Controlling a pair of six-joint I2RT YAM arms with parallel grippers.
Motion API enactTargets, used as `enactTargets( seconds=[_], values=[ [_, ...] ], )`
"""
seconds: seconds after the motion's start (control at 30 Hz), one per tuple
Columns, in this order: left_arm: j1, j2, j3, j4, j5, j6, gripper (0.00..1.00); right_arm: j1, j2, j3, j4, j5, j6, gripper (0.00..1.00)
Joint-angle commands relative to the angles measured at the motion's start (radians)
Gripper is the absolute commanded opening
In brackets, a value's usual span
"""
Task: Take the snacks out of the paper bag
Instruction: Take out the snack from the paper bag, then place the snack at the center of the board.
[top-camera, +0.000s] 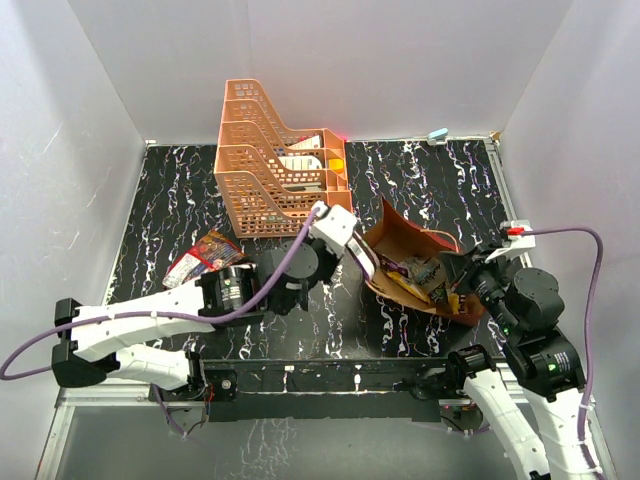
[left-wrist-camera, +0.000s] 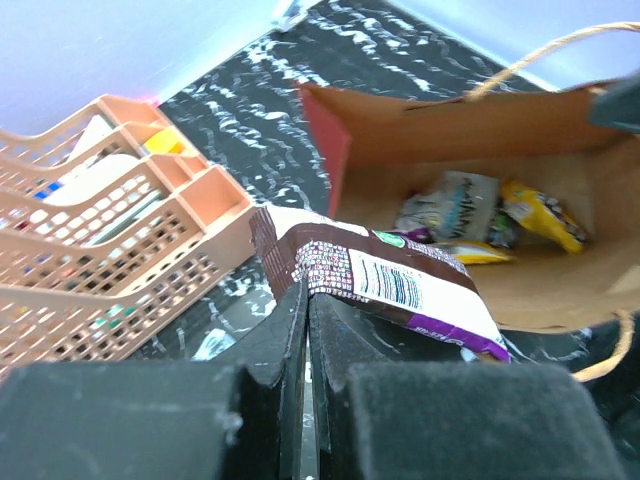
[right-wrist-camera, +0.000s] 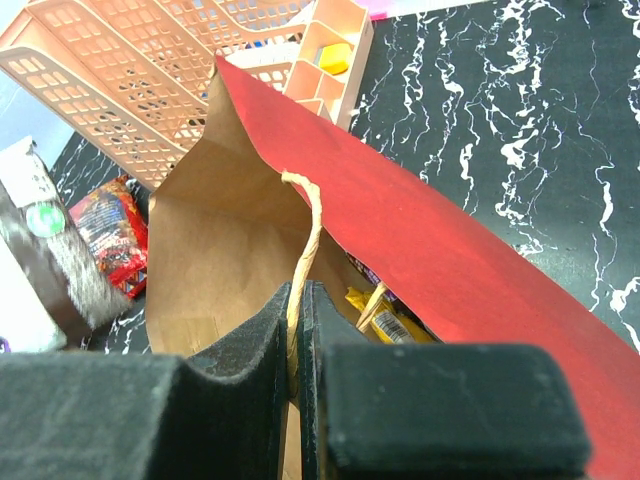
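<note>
The paper bag (top-camera: 400, 240) lies on its side right of centre, dark red outside (right-wrist-camera: 440, 250) and brown inside (left-wrist-camera: 560, 160), with its mouth facing left. My left gripper (left-wrist-camera: 306, 296) is at the mouth, shut on the edge of a brown and white snack packet (left-wrist-camera: 385, 280) that hangs just outside the opening. Silver (left-wrist-camera: 455, 205) and yellow (left-wrist-camera: 545, 215) snack packets lie deeper in the bag. My right gripper (right-wrist-camera: 298, 300) is shut on the bag's cord handle (right-wrist-camera: 306, 235) at the bag's right side. A large red snack bag (top-camera: 205, 257) lies on the table to the left.
An orange lattice tray rack (top-camera: 275, 165) holding several items stands at the back, just left of the bag. White walls close in the black marbled table (top-camera: 440, 180) on three sides. The left arm stretches across the table's front.
</note>
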Motion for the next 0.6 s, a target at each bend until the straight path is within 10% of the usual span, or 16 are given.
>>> enactTargets(
  seconds=[0.0,0.57],
  values=[
    [0.098,-0.072,0.095,-0.143,-0.073,-0.085,0.00,0.016,0.009,-0.008,0.058,0.008,0.006,0.07],
    [0.335,-0.066,0.070,-0.307,-0.065,-0.249,0.00,0.068,-0.020,-0.014,0.057,0.051,0.024,0.07]
  ],
)
